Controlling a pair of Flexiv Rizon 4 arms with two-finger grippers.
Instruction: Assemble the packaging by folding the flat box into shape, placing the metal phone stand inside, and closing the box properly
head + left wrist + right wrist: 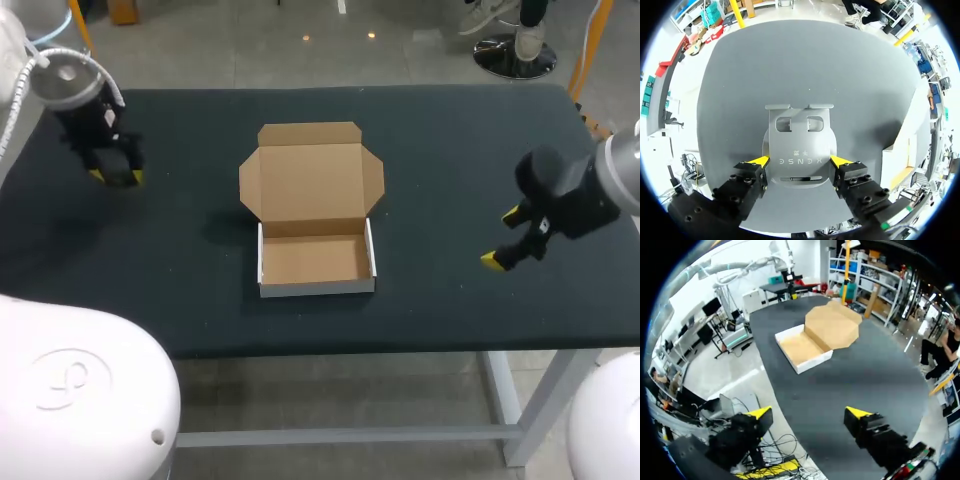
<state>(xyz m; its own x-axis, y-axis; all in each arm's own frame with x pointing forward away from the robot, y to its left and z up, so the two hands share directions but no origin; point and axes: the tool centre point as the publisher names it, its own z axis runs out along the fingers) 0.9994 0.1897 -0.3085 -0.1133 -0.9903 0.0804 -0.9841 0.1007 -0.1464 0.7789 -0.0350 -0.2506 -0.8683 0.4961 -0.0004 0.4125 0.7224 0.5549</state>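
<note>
Fingertips (759, 161) of the left gripper (800, 161) are pressed against the two side edges of the phone stand (799, 125), so the stand is judged to be clamped between them. The metal plate is held flat, well above the table (790, 65). The grip is taken near its closer end, probably so that it can be lifted level and carried across to the box (318, 287).

The box is set at the middle of the table, already folded into shape. Its lid (312, 178) is laid back with the side flaps spread, so that the tray (316, 258) is left open from above; nothing is seen inside it.

The right gripper (807, 417) is held near the table's right end, well apart from the box, its fingers spread wide with nothing between them. It is likely placed there so that the way to the tray is not blocked and the lid can be reached later.

In the head view the stand is hidden under the left gripper near the table's left end. From the left wrist only a cut-off part of the box is seen, off to one side. The stand is raised off the table.
</note>
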